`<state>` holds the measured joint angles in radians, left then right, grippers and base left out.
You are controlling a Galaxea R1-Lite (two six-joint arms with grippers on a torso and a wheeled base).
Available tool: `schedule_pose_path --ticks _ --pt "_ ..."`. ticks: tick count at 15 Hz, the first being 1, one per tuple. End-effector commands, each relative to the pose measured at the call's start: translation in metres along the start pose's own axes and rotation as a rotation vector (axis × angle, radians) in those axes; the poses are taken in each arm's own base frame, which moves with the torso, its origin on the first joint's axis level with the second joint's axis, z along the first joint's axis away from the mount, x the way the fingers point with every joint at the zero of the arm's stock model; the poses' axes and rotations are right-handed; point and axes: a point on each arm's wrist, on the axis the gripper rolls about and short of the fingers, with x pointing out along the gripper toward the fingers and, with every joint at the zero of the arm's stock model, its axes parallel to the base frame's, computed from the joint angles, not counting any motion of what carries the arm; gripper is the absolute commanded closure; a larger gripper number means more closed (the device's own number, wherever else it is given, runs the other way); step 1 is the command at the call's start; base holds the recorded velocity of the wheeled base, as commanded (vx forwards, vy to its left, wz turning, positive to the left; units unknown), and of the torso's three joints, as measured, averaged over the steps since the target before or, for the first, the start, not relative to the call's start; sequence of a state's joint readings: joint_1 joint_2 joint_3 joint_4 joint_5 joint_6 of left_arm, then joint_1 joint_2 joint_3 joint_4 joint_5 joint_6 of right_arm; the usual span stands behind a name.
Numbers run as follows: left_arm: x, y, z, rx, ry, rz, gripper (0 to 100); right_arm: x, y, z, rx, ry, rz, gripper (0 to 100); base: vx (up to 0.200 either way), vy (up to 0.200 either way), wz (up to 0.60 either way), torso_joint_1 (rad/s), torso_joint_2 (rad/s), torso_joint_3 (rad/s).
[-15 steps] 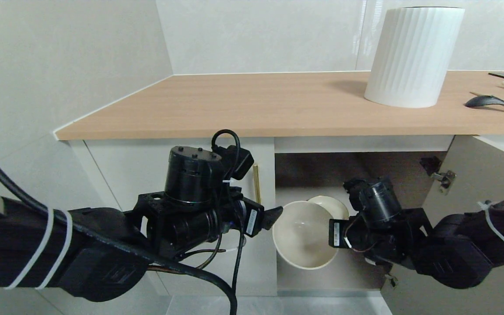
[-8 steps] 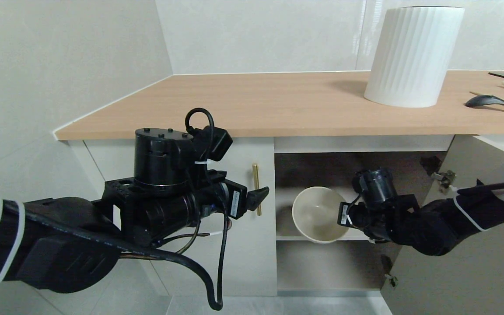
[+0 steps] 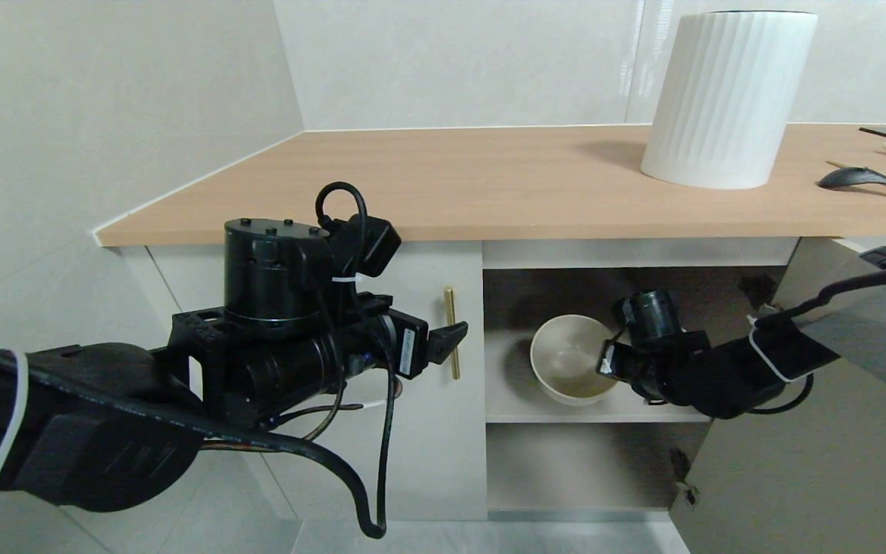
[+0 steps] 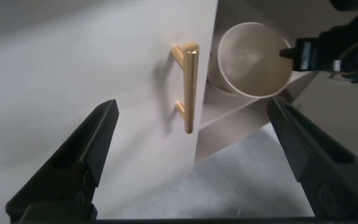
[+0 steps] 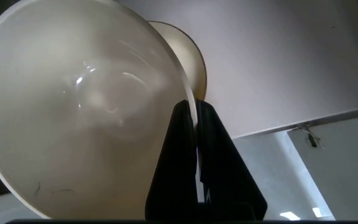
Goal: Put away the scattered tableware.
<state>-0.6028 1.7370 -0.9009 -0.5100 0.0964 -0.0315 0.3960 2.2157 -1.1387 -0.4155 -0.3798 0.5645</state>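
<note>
Cream glazed ceramic bowl [image 3: 570, 358] is the item under transfer; we list the scene by size. A light wooden worktop [image 3: 412, 185] runs above a white cabinet [image 3: 627, 252] with one door open. A tall white ribbed cylinder [image 3: 724, 100] stands on the worktop. The bowl is tilted, mouth outward, over the cabinet's upper shelf [image 3: 504, 396], with a second cream dish [image 5: 191, 53] just behind it. We cannot tell whether it touches the shelf. The right gripper [image 3: 604, 368] is clamped on its rim. The left gripper [image 3: 447, 342] is spread wide and empty, near the closed door's brass bar handle [image 3: 451, 332]. A black ladle [image 3: 847, 178] lies on the worktop. We judge the bowl stiff, slick and chippable. The rim hold is adequate if it is set down gently.
</note>
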Motion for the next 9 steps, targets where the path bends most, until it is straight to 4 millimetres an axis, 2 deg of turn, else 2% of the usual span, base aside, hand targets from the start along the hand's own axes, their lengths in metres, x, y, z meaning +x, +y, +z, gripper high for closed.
schedule_pose_path --ticks 1,9 --pt "0.0 0.0 0.0 0.0 -0.001 -0.001 0 0.011 -0.001 -0.003 0.002 0.006 -0.013 100 0.0 0.0 0.0 0.0 0.0 0.0" --pt "0.0 0.0 0.001 -0.001 -0.004 0.0 0 0.029 -0.003 -0.005 0.006 0.008 -0.029 100 0.0 0.0 0.0 0.0 0.0 0.0"
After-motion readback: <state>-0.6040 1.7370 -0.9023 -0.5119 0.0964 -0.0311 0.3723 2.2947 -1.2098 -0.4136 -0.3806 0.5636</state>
